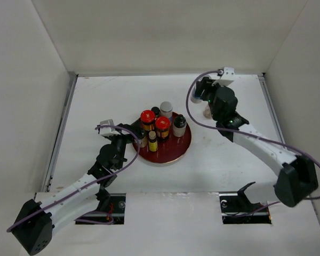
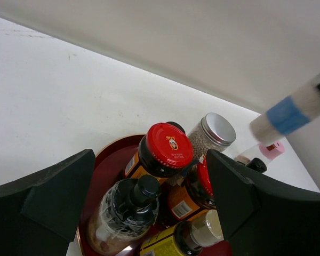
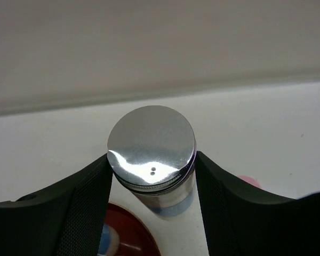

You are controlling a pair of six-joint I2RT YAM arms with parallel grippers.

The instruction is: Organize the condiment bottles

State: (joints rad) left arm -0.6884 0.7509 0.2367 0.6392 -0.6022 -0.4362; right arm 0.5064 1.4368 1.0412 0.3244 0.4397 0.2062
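From above, the condiment bottles (image 1: 159, 127) are crowding the red plate (image 1: 173, 154). Left wrist view: the left gripper (image 2: 150, 160) is gaping around them. Right wrist view: the right gripper (image 3: 153, 160) is clamping a silver-capped cylinder (image 3: 149, 138).

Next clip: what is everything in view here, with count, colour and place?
plate: one, dark red, table centre
red-lidded jars: two, amber, middle of plate
silver-lidded jar: one, clear, far edge of plate
white bottle: one, black cap, right side of plate
yellow bottle: one, cream cap, near side of plate
dark bottle: one, black cap, left edge of plate
pink-capped bottle: one, on the table right of the plate
cylinder: one, white with blue band and silver top, in the right jaws
table: one, white
left gripper: jaws open, either side of the dark bottle
right gripper: jaws shut on the cylinder
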